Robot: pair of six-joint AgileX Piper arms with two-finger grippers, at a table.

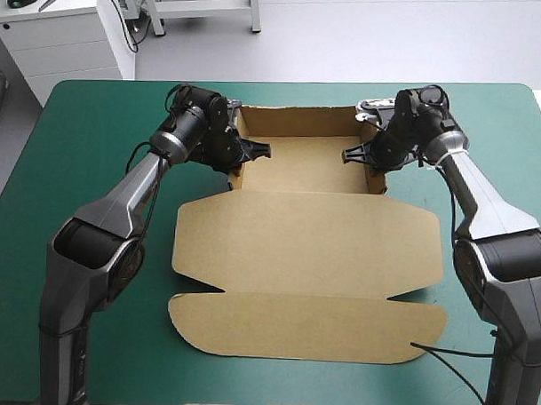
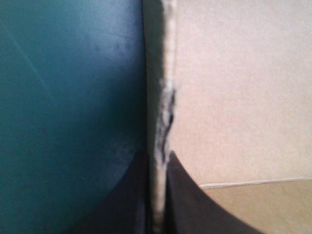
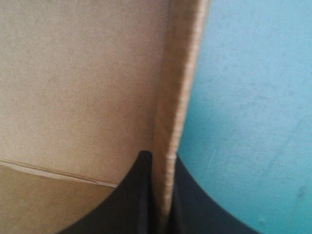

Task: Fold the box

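Note:
The brown box (image 1: 309, 257) lies on the teal-green cover as an open tray at the far side, its lid spread flat toward the near edge. My left gripper (image 1: 245, 153) is shut on the box's raised left wall (image 2: 163, 122), one black finger inside the tray and one outside. My right gripper (image 1: 365, 157) is shut on the raised right wall (image 3: 178, 97) in the same way. The back wall (image 1: 300, 119) stands upright between them. Both wrist views show the wall's edge running up from between the fingers, with board on one side and cover on the other.
A white cabinet (image 1: 63, 35) stands beyond the table's far left corner. Bare teal-green cover (image 1: 86, 143) lies left and right of the box. The lid's front flap (image 1: 306, 328) reaches close to the near edge.

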